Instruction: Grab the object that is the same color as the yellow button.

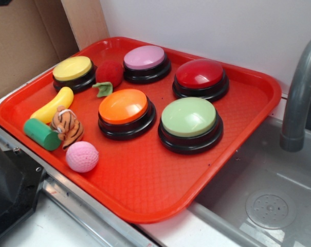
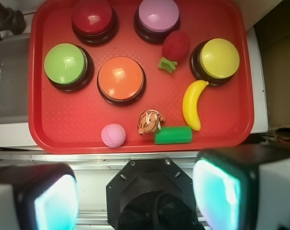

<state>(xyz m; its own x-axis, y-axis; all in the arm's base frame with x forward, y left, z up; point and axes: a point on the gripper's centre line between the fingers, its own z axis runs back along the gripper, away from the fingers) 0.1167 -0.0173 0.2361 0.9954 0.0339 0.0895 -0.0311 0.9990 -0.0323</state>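
A yellow toy banana point(image 1: 52, 105) lies on the red tray point(image 1: 160, 190) at its left side, just in front of the yellow button point(image 1: 73, 69). In the wrist view the banana point(image 2: 192, 103) lies below the yellow button point(image 2: 219, 58), next to a green cylinder point(image 2: 173, 134). My gripper point(image 2: 135, 199) is open and empty, its two pads wide apart at the bottom of the wrist view, high above and short of the tray's near edge. The gripper does not show in the exterior view.
On the tray stand orange point(image 1: 123, 107), pale green point(image 1: 188, 117), red point(image 1: 199, 73) and pink point(image 1: 144, 57) buttons. A tiger plush point(image 1: 67, 126), green cylinder point(image 1: 41, 134), pink ball point(image 1: 82, 156) and strawberry point(image 1: 109, 74) lie nearby. A sink with faucet point(image 1: 299, 98) is at the right.
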